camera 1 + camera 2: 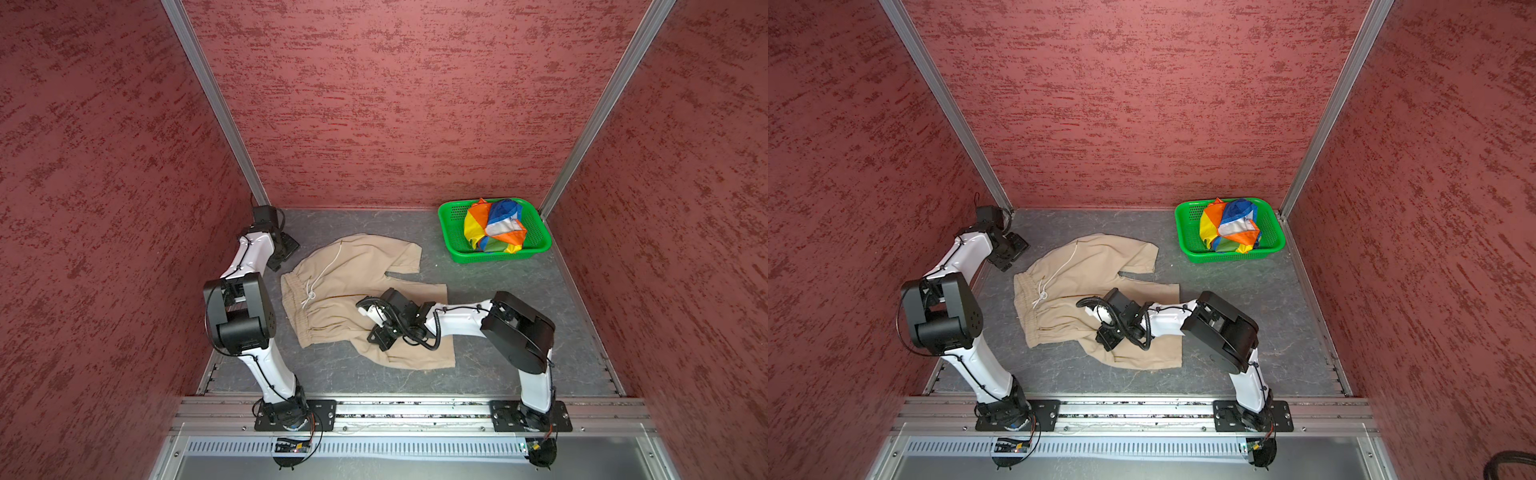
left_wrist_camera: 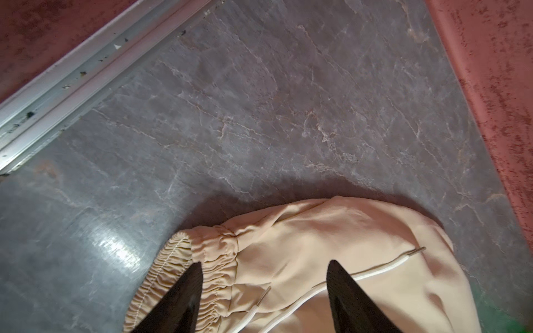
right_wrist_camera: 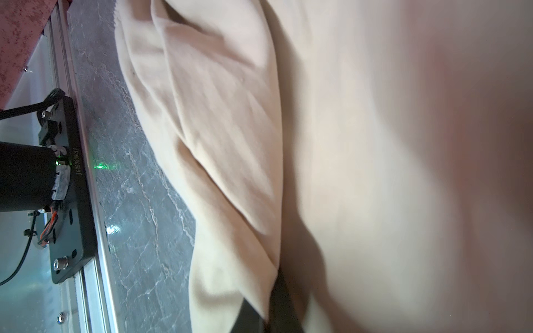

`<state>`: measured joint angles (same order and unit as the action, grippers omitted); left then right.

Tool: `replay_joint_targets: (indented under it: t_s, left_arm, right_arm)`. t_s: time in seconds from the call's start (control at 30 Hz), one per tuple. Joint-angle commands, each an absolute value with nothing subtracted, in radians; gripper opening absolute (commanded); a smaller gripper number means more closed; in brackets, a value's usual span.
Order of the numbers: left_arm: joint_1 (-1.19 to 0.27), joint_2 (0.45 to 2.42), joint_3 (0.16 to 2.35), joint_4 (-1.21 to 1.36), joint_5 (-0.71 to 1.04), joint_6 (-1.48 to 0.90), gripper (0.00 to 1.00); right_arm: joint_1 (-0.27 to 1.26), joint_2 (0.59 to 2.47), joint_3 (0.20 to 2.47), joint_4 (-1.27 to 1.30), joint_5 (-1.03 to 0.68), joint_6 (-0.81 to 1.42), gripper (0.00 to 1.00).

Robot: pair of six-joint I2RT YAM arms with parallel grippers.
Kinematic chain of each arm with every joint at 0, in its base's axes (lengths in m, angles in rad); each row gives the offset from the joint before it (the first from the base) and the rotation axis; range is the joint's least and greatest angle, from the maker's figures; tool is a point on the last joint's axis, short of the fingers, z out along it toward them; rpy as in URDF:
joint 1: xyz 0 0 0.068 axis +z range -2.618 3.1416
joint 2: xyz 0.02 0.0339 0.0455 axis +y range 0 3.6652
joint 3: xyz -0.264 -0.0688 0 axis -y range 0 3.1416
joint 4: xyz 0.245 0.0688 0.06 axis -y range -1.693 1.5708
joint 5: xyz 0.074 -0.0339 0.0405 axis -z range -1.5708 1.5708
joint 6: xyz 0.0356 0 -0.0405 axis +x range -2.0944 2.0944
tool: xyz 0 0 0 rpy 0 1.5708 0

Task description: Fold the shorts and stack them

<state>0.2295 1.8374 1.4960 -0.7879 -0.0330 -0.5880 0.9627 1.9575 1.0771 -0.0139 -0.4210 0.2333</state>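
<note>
Beige shorts [image 1: 345, 266] are lying spread out mid-desk [image 1: 498, 316], their gathered waistband [image 1: 293, 303] facing the left arm and a white drawstring [image 1: 311, 295] trailing across the front. The right fingers [image 3: 284, 314] are clenching a fold of this cloth by the nearer leg, while the left fingers [image 2: 181, 299] are hanging released, spread apart over the far corner of the waistband. Striped shorts [image 1: 494, 226], shiny and crumpled in orange, yellow, blue, green and white, are sitting bunched in the green basket [image 1: 452, 228] at the far right corner, well apart from both arms.
</note>
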Motion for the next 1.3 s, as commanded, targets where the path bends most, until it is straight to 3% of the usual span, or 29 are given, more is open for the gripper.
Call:
replay_joint_targets:
  t_s: [0.0,0.3,0.5,0.73,0.9,1.03,1.13,1.27]
  left_arm:
    - [0.232,1.871,1.534,-0.919,-0.13,-0.58,0.7]
    - [0.127,1.952,1.638,-1.064,-0.193,-0.585,0.8]
    - [0.066,2.02,1.608,-1.071,-0.189,-0.635,0.69]
    - [0.067,1.99,1.511,-0.994,-0.204,-0.7,0.65]
    - [0.073,1.958,1.425,-0.925,-0.19,-0.743,0.75]
    - [0.073,1.965,1.403,-0.893,-0.179,-0.745,0.76]
    - [0.073,1.96,1.369,-0.827,-0.141,-0.749,0.57]
    - [0.072,1.938,1.342,-0.752,-0.097,-0.768,0.12]
  right_arm:
    - [0.921,1.902,1.038,0.061,-0.488,0.304,0.0]
    - [0.891,1.846,0.976,0.084,-0.496,0.332,0.07]
    - [0.869,1.821,0.942,0.11,-0.506,0.343,0.1]
    - [0.841,1.777,0.898,0.119,-0.514,0.355,0.12]
    - [0.826,1.753,0.881,0.076,-0.488,0.349,0.11]
    - [0.821,1.734,0.863,0.058,-0.483,0.348,0.1]
    - [0.82,1.726,0.854,0.038,-0.465,0.357,0.09]
    - [0.82,1.706,0.832,0.033,-0.47,0.386,0.07]
